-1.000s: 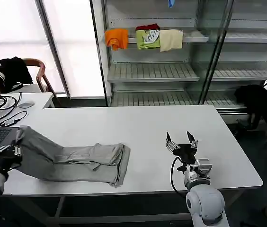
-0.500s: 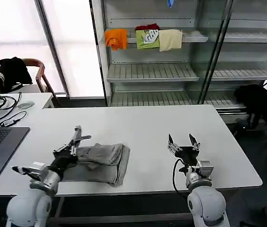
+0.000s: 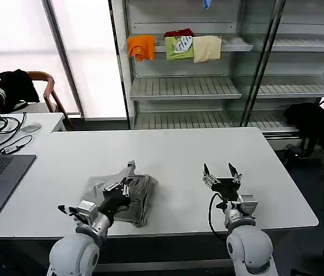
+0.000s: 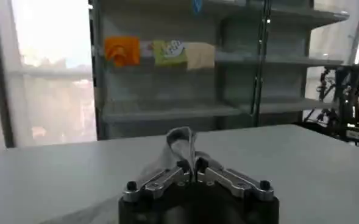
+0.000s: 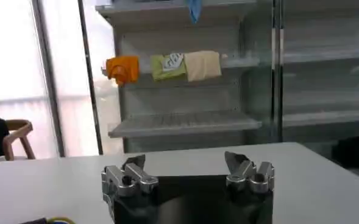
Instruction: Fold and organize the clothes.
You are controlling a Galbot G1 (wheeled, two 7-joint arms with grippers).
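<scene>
Pinching a raised fold of the grey garment [image 3: 122,192], the left gripper [image 3: 123,184] sits over the middle of the garment near the front edge of the white table [image 3: 179,149]; in the left wrist view its fingers are pressed together on a peak of cloth [image 4: 182,143] that stands up between them. The garment lies as a compact, partly folded bundle, left of the table's centre, with its doubled right edge hanging together in a soft roll. The right gripper [image 3: 222,177] waits over bare table to the right, well apart from the garment, its fingers spread wide and holding nothing, as the right wrist view confirms [image 5: 188,176].

The fabric looks thin, limp and light: it drapes and creases wherever it is lifted, so it should follow the gripper easily but will not keep a shape on its own. The single pinch is on the left end, carried over to the right to fold it onto the rest. A better hold would be at a hem or corner, through all layers, with the free gripper steadying the opposite edge. The smooth tabletop may let the bundle slide

Folded coloured garments [image 3: 176,47] sit on the shelf [image 3: 185,86] behind
</scene>
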